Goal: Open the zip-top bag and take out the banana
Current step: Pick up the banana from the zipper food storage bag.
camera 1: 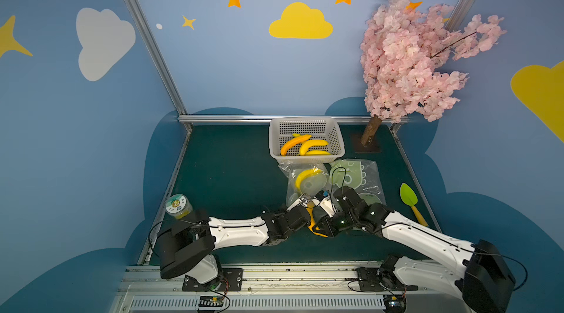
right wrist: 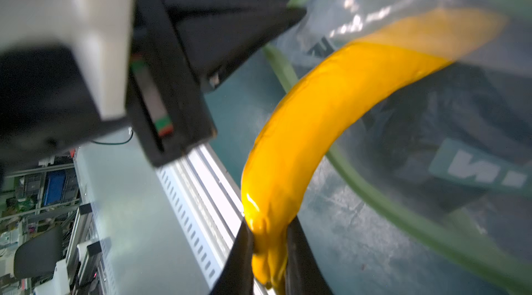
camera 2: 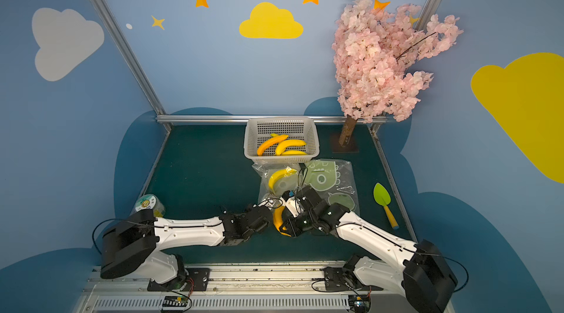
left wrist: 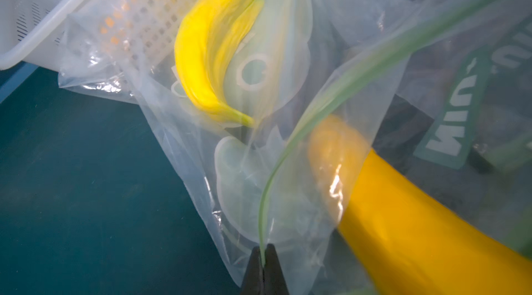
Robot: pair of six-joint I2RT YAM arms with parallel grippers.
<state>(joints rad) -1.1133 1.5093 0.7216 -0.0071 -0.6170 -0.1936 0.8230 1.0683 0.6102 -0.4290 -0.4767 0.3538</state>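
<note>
While left hand pinches the bag open, right hand grips the banana, basket beyond.

Even, soft light; wrist views blurred (perhaps motion), plastic glare

The banana was deep orange-yellow, the second banana lemon yellow. The bag was clear, its zip strip green, its cartoon prints pale green. The basket was white, grid-perforated; the desk dark teal.
</note>
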